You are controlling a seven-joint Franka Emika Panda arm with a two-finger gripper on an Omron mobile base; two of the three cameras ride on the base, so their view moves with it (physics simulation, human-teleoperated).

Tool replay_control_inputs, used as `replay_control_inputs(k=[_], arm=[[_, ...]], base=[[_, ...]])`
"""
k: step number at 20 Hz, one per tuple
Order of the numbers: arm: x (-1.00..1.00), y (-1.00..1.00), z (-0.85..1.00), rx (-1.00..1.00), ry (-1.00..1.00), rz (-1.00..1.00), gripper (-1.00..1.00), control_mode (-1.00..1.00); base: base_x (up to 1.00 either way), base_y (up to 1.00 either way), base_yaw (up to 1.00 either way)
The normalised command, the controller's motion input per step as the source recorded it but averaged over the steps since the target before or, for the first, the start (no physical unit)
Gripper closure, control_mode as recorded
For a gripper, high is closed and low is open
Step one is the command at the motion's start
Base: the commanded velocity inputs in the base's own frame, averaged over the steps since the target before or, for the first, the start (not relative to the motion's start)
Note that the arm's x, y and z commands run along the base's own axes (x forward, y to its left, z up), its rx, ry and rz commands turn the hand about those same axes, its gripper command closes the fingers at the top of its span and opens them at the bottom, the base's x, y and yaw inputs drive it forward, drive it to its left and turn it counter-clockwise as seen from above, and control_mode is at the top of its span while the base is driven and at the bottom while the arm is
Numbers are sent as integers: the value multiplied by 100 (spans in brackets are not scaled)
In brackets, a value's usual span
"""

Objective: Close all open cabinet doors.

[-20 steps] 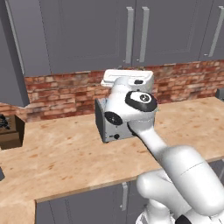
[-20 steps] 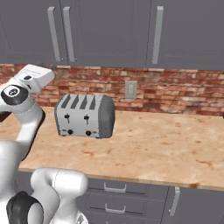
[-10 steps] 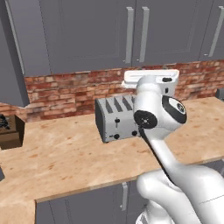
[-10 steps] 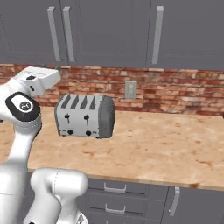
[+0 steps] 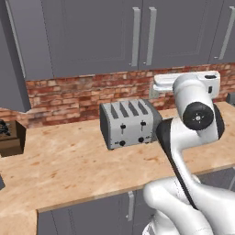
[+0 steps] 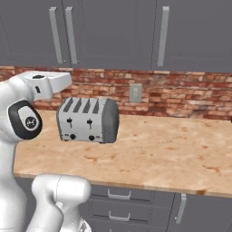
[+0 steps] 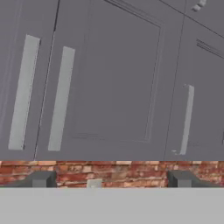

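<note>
Cabinet doors [image 7: 116, 83] ahead shut; open door [image 5: 13, 59] at left remained. Gripper [image 7: 109, 178] spread wide, empty.

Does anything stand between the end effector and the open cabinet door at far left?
Nothing visible does. The open door hangs at far left above the counter; the toaster sits lower than the end effector.

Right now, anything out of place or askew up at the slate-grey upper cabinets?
Yes. In the left base view, one slate-grey upper cabinet door at the far left stands swung out toward the camera, while the doors with long silver bar handles above the silver four-slot toaster sit flush.
</note>
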Motion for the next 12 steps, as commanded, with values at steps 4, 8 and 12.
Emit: replay_control_inputs(k=[4,8,12], arm=[[-44,-3,10,5,33,0,-100,-100],[-59,0,0,8,27,0,-100,-100],[-66,0,-5,15,11,10,-100,-100]], base=[[0,0,0],[0,0,0],[0,0,0]])
